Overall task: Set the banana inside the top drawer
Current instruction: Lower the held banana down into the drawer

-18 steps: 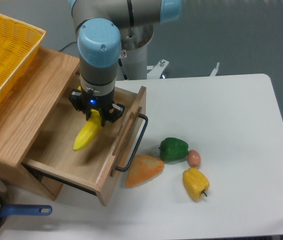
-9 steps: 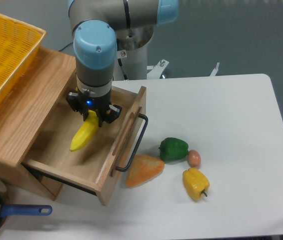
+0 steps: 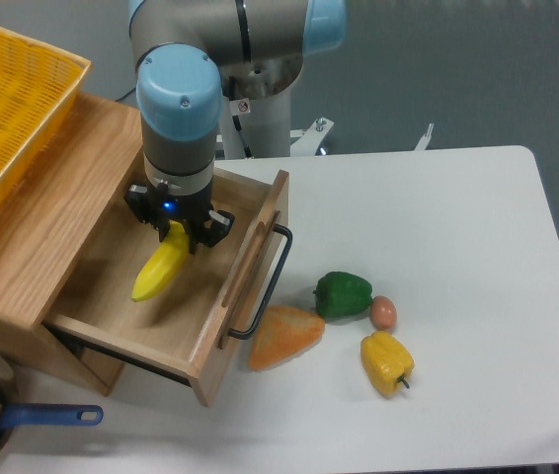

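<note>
A long yellow banana (image 3: 158, 268) hangs tilted over the inside of the top drawer (image 3: 161, 316), a light-wood box pulled out to the right with a black wire handle (image 3: 265, 281) on its front panel. My gripper (image 3: 175, 230) points down above the drawer and is shut on the banana's upper end. The lower end of the banana points toward the drawer's front left. Whether it touches the drawer floor I cannot tell.
A yellow mesh basket (image 3: 8, 118) sits on the wooden cabinet top at the left. On the white table to the right lie an orange wedge (image 3: 284, 336), a green pepper (image 3: 343, 294), a small egg-like object (image 3: 383, 312) and a yellow pepper (image 3: 386, 361). A blue-handled pot (image 3: 3, 420) is at bottom left.
The gripper with the banana has shifted slightly leftward over the drawer. The items on the table have not moved.
</note>
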Robot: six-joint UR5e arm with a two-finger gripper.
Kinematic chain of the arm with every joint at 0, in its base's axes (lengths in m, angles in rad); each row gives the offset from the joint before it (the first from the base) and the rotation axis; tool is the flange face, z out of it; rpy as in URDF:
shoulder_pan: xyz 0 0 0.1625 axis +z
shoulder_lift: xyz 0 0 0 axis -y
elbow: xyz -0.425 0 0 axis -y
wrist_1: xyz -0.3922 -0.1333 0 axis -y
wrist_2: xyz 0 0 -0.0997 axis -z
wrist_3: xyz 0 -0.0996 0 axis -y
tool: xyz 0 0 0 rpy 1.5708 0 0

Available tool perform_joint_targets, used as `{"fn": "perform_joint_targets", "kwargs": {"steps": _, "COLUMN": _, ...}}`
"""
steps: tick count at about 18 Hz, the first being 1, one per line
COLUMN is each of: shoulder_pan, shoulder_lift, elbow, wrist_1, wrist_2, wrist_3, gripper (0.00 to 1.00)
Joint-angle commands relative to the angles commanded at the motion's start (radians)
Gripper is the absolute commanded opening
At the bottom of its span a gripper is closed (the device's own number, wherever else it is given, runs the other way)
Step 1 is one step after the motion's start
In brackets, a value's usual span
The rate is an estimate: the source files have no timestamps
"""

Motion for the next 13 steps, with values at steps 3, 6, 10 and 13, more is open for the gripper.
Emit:
{"fn": "perform_joint_targets", "kwargs": {"steps": 3, "shoulder_pan": -0.002, "shoulder_lift": 0.0, "elbow": -0.012, "wrist_1": 0.002, "wrist_2": -0.002, "wrist_3": 0.0, "gripper": 0.45}}
{"fn": "perform_joint_targets", "kwargs": {"steps": 6, "shoulder_pan": -0.002, "shoulder_lift": 0.002, "elbow": -0.02, "wrist_1": 0.006, "wrist_2": -0.002, "wrist_3": 0.002, "gripper": 0.45}}
{"fn": "perform_joint_targets", "kwargs": {"steps": 10, "shoulder_pan": -0.002, "shoulder_lift": 0.0, "elbow": -0.02, "wrist_1": 0.008, "wrist_2": -0.002, "wrist_3": 0.002, "gripper": 0.45}}
{"fn": "perform_joint_targets", "kwargs": {"steps": 13, "shoulder_pan": -0.003, "shoulder_lift": 0.0, "elbow": -0.021, "wrist_1": 0.008, "wrist_2": -0.002, "wrist_3": 0.002, "gripper": 0.46}}
